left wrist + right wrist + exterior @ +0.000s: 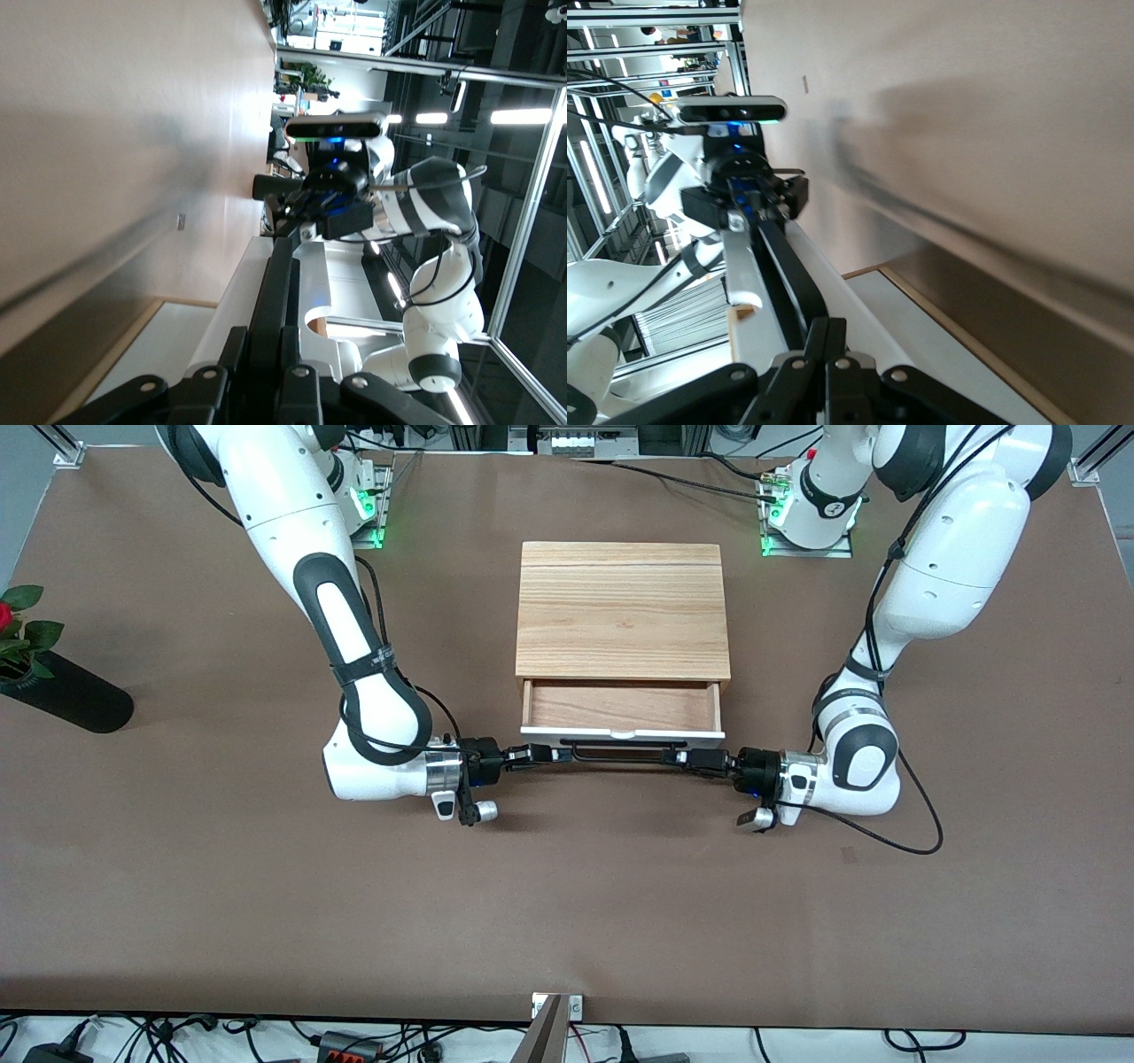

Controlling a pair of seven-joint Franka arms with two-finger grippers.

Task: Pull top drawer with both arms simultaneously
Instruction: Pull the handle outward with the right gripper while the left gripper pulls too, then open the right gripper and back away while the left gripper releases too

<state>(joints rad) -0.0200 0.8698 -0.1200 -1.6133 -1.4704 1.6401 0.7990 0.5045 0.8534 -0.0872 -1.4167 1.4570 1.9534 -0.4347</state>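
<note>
- top drawer [622, 710] partly pulled out of cabinet [623, 609] at table [567, 903] middle, reddish inside showing, white front facing front camera
- bare table all round; wide open stretch on the side nearer the front camera
- black bar handle [627, 748] long axis runs between the arms' ends of the table
- left gripper [680, 758] clamped shut on handle end toward left arm
- right gripper [558, 755] closed on other end
- black vase [66, 695] at table edge, well apart

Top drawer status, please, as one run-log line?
top drawer: partly open | left end effector: shut on bar handle | right end effector: shut on bar handle
</note>
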